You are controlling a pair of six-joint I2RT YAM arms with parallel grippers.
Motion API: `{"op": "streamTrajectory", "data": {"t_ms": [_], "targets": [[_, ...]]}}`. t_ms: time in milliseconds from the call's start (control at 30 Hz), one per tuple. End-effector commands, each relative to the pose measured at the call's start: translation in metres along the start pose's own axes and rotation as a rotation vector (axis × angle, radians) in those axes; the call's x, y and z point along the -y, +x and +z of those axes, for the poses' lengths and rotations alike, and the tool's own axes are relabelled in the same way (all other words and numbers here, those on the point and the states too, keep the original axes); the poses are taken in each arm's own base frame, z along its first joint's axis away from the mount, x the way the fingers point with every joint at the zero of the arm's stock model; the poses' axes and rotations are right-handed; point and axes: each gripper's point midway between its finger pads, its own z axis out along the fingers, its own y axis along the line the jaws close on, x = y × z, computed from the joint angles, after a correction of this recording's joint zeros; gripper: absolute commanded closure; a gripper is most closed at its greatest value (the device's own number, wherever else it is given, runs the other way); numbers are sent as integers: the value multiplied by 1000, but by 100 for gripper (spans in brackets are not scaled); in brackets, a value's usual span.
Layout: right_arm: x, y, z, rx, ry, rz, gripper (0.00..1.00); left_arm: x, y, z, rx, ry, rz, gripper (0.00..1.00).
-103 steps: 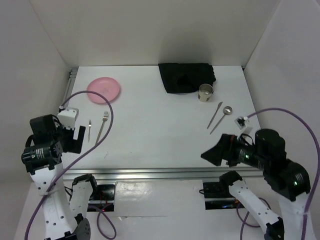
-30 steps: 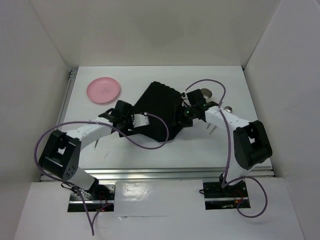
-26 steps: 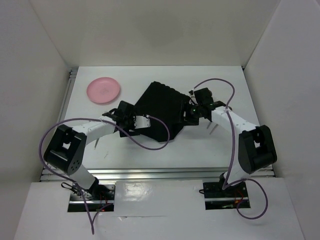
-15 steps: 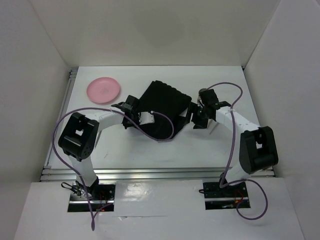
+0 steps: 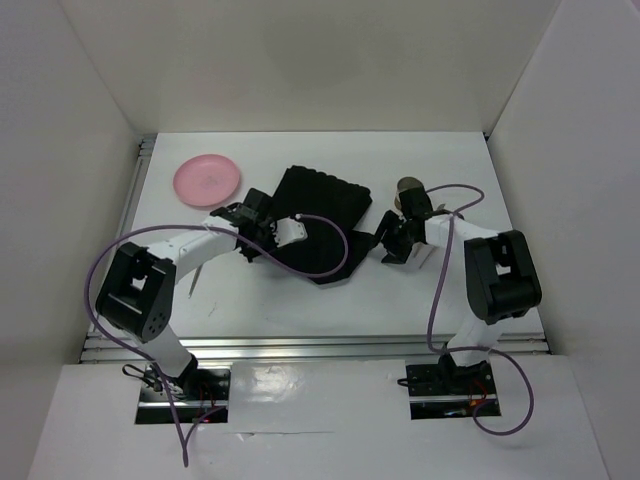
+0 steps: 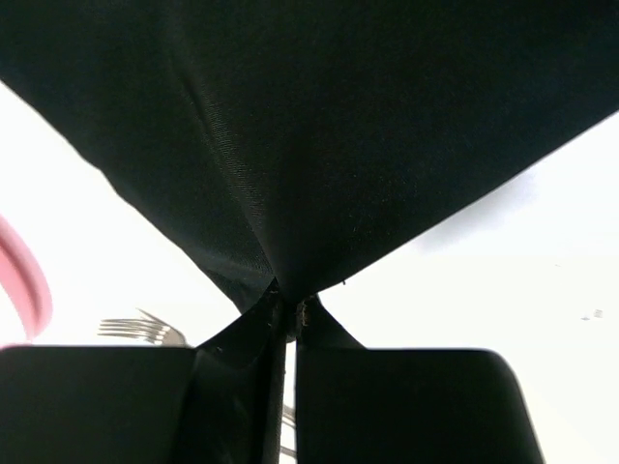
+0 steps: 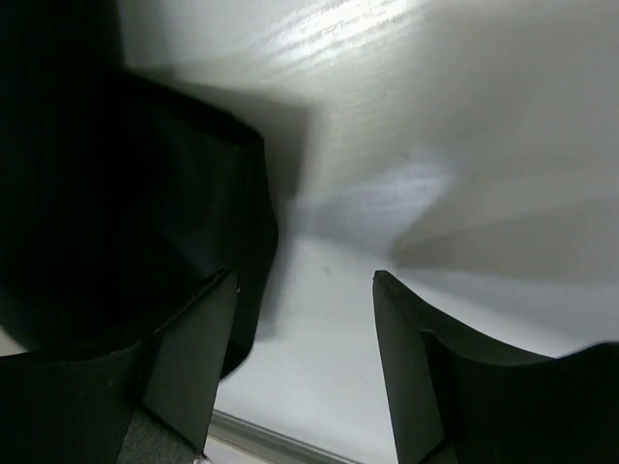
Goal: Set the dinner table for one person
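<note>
A black placemat lies at the middle of the white dinner table. My left gripper is at the mat's left side, shut on a pinched fold of its edge. In the left wrist view the black cloth fans out from my closed left gripper. My right gripper is closing just off the mat's right edge. The right wrist view shows bare table at my right gripper between the fingers, with the mat beside the left finger.
A pink plate sits at the back left and shows at the edge of the left wrist view. Fork tines lie close to my left gripper. A metal cup stands behind the right arm, partly hidden.
My left gripper has closed on the placemat's edge. The mat has turned and settled flatter. My right gripper has slid off the mat to its right edge and is closing.
</note>
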Motion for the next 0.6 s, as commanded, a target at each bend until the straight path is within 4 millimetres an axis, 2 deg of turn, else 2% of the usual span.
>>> {"op": "streamTrajectory", "data": {"t_ms": [0,133,200,233,300,333,400,433,467,533,567], "targets": [[-23,-19,14,43,-95,66,34,16,0,-9,20,42,-47,100],[-21,-19,37,-1,-84,98,39,21,2,-12,3,38,-65,100],[-16,-17,44,-13,-72,112,48,19,2,-14,4,25,-75,100],[-18,-22,46,2,-73,118,70,18,0,-17,5,24,-88,100],[-16,-25,50,10,-59,120,100,9,-3,-25,4,-15,-116,100],[-14,-24,49,7,-40,125,100,5,-3,-32,-3,-38,-127,100],[-11,-38,30,75,-1,130,100,-20,-1,-53,-36,-155,-143,100],[-23,-50,6,146,-28,101,100,-31,5,-62,-58,-200,-161,100],[-21,-53,-7,179,-10,90,100,-48,7,-78,-75,-264,-176,100],[-22,-81,-40,300,2,67,100,-73,13,-101,-83,-327,-189,100],[-38,-97,-72,368,-32,48,100,-93,3,-122,-51,-381,-209,100]]}}
